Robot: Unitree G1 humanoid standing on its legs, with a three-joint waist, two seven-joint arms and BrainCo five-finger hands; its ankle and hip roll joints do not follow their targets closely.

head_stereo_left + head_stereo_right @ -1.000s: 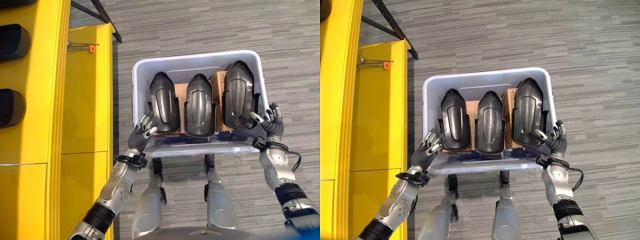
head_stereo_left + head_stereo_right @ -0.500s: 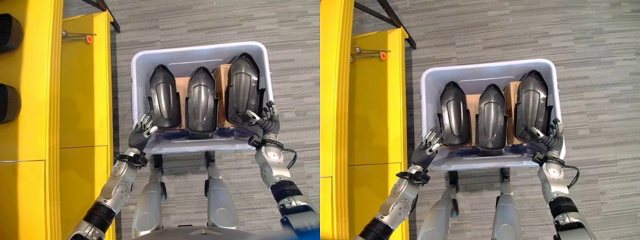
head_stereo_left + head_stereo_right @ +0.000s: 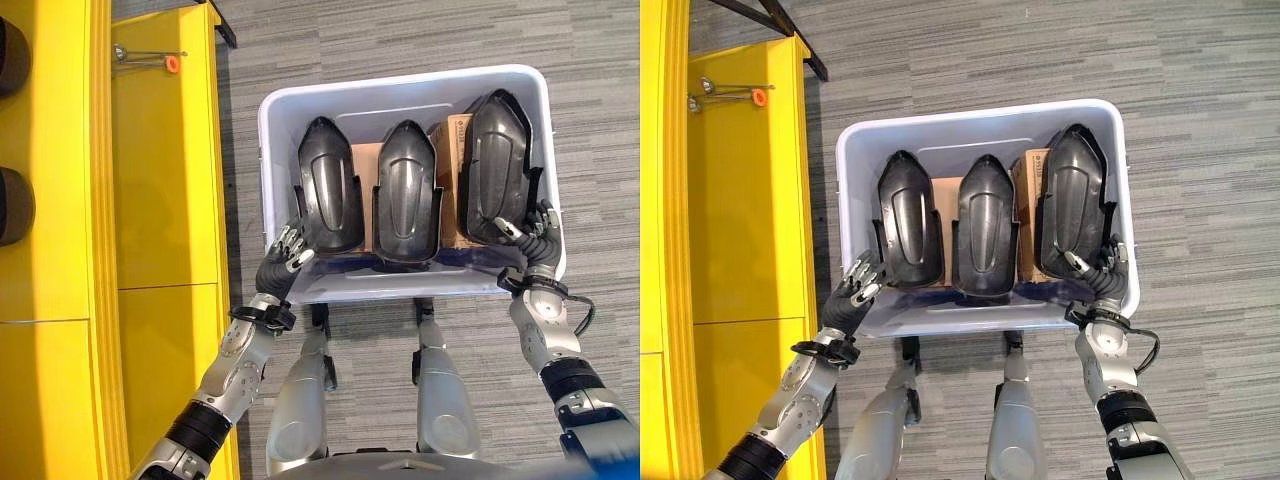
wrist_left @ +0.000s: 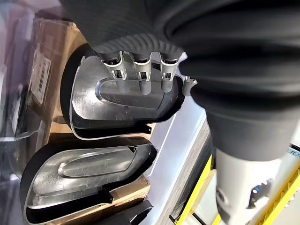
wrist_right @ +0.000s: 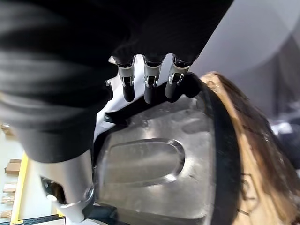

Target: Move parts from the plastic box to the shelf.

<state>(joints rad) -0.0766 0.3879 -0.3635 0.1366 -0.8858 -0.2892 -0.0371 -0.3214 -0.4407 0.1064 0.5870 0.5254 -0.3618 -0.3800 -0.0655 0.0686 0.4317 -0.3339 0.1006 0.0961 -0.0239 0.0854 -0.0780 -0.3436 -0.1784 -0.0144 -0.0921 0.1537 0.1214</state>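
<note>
Hands frame the box (image 3: 405, 88), ready to pick parts. Left hand (image 3: 283, 258) hangs loosely spread beside the left part (image 3: 329, 197); right hand (image 3: 534, 243), fingers parted, meets the right part (image 3: 497, 165).

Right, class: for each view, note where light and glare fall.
Left eye view: a bright band lies along the yellow shelf; the black parts in the plastic box show soft sheen. Left wrist view: glare on a part's raised middle, past the left hand. Right wrist view: a glossy highlight on the part by the right hand.
</note>
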